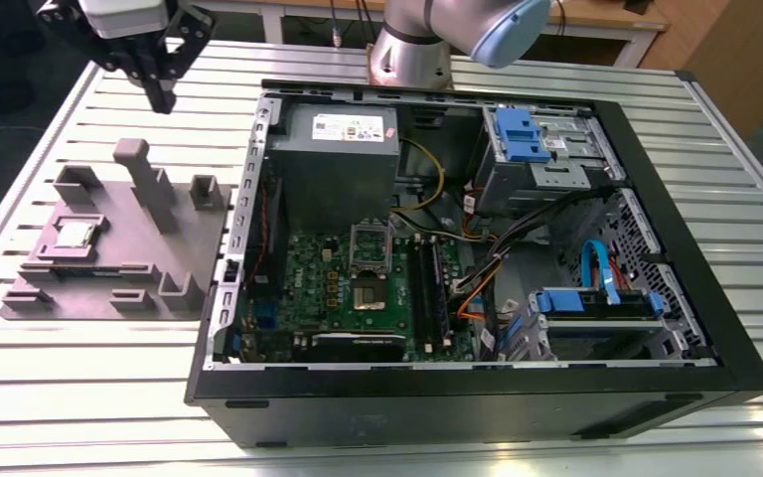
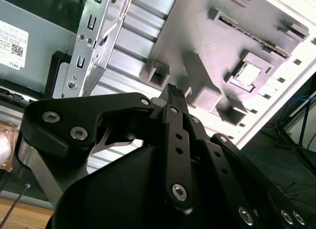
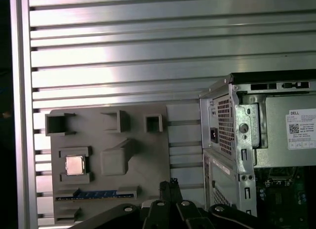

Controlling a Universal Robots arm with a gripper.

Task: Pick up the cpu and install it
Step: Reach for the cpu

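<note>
I saw the arm's black fingers point(image 1: 160, 91) drawn tightly together with nothing between them. They hung in the air, touching nothing, over the far part of the flat grey moulded holder plate with raised blocks and pockets point(image 1: 123, 253); in both wrist views their tips point(image 3: 174, 189) point(image 2: 175, 115) sat near the plate's edge. The cpu, a small flat square chip with a silvery-grey metal top point(image 1: 76, 235), lay flat in its own square pocket on that plate, well apart from the fingers and on the plate's side away from the case. I could see it in both wrist views too point(image 3: 74, 165) point(image 2: 247, 72).

The plate rested on the ribbed silver aluminium surface point(image 1: 90, 397). Just beside it, towards the exterior view's right, lay the open black desktop computer case point(image 1: 488, 407) on its side. Inside it I made out the green motherboard point(image 1: 342, 298), with the silver hinged rectangular socket frame point(image 1: 371, 241) tipped up and open. Next to the board, at the case's far end, sat the large grey metal box with a white label point(image 1: 335, 149).
</note>
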